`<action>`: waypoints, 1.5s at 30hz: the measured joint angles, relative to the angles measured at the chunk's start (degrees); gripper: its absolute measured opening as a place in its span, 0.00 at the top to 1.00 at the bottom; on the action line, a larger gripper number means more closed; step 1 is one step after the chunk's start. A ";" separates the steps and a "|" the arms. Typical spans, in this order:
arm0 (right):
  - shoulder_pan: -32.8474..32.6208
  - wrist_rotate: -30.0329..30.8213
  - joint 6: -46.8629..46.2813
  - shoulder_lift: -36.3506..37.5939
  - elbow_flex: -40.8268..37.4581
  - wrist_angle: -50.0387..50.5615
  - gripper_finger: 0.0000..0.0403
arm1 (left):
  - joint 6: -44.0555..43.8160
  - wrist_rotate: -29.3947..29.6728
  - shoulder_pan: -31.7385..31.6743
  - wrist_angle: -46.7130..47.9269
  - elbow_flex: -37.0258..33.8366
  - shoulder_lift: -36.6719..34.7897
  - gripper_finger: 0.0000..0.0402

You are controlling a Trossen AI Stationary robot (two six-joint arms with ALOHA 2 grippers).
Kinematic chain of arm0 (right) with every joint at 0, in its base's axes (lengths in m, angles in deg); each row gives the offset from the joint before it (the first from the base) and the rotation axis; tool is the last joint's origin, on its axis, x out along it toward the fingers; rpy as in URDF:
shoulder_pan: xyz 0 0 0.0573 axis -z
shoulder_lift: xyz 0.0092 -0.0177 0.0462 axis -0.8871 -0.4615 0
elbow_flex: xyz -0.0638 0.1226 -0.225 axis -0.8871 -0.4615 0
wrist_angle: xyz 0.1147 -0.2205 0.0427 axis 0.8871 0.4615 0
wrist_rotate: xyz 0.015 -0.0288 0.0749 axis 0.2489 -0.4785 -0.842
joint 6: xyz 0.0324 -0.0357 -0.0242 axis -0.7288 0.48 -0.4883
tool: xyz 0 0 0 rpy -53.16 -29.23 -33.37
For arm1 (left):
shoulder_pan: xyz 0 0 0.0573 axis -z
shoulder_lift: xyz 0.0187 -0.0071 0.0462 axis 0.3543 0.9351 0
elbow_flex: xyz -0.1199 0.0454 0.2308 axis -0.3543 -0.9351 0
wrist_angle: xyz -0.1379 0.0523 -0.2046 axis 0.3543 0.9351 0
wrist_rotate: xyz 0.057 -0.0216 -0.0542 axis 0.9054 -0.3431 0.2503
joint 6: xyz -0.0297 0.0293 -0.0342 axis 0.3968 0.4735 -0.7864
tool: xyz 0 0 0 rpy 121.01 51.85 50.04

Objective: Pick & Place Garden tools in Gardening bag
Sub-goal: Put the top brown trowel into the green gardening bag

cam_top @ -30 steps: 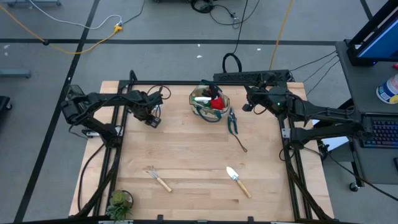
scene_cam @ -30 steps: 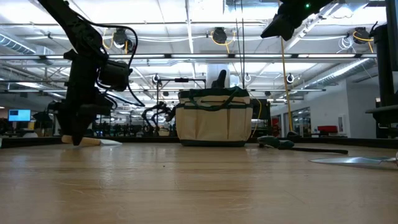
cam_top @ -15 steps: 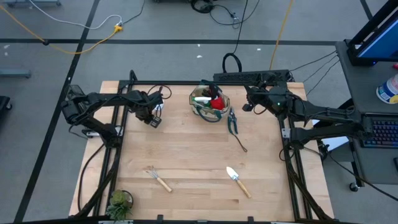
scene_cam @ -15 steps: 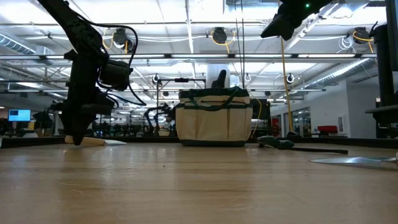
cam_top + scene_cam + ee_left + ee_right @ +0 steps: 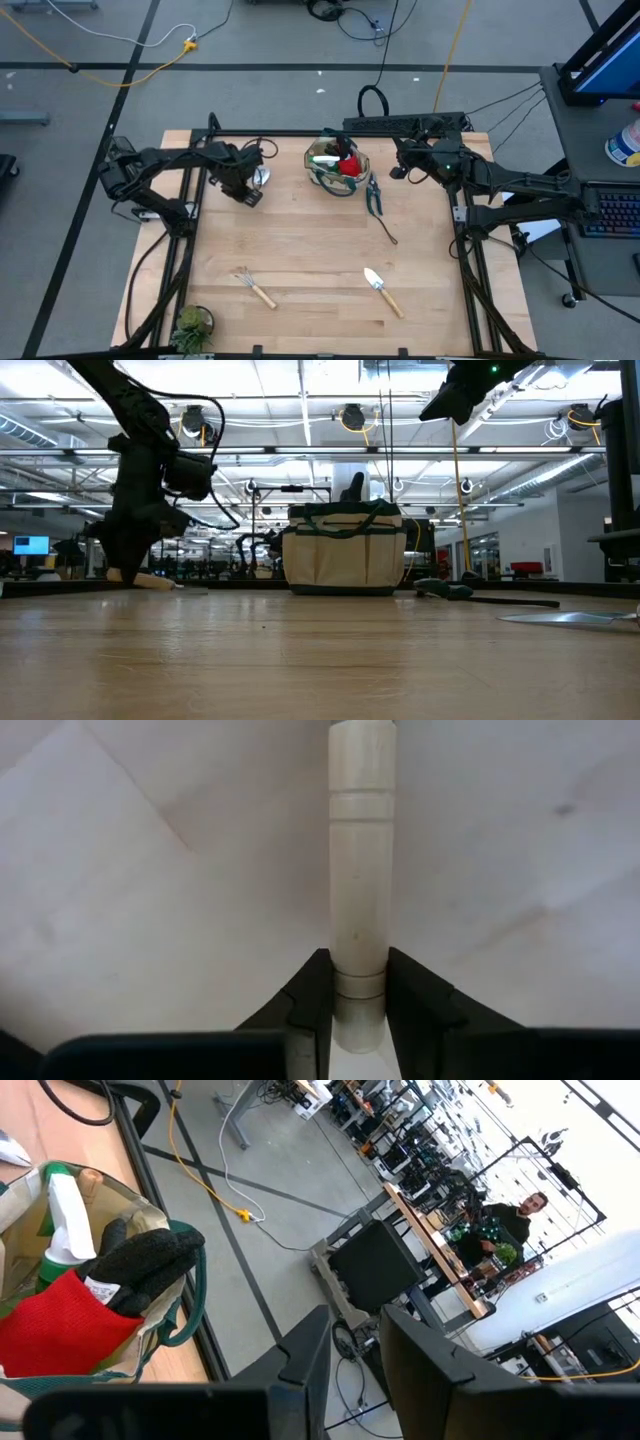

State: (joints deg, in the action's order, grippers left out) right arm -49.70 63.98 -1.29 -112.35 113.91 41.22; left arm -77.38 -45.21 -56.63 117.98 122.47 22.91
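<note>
Left wrist view: the left gripper [image 5: 358, 995] is clamping the wooden handle of a trowel [image 5: 360, 870], near the worktop's [image 5: 310, 250] far-left corner. The gardening bag [image 5: 338, 166] is sitting at the far edge, mid-width, holding a green spray bottle [image 5: 62, 1245]. The right gripper [image 5: 355, 1345] is hanging partly open beside the bag, holding nothing.

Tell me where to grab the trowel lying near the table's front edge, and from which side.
Grip the trowel on its wooden handle, coming straight down from above. It lies flat, angled, its silver blade toward the bag and its handle toward the front edge, so the fingers should straddle the round handle crosswise. Nothing crowds it.
</note>
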 joint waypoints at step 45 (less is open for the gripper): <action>-0.13 -21.42 9.56 -13.70 0.59 -31.09 0.80 | -20.34 -14.67 9.38 15.16 32.97 -17.59 0.83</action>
State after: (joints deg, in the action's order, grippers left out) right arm -49.83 42.56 8.27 -126.06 114.50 10.12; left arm -97.72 -59.87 -47.25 133.14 155.45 5.32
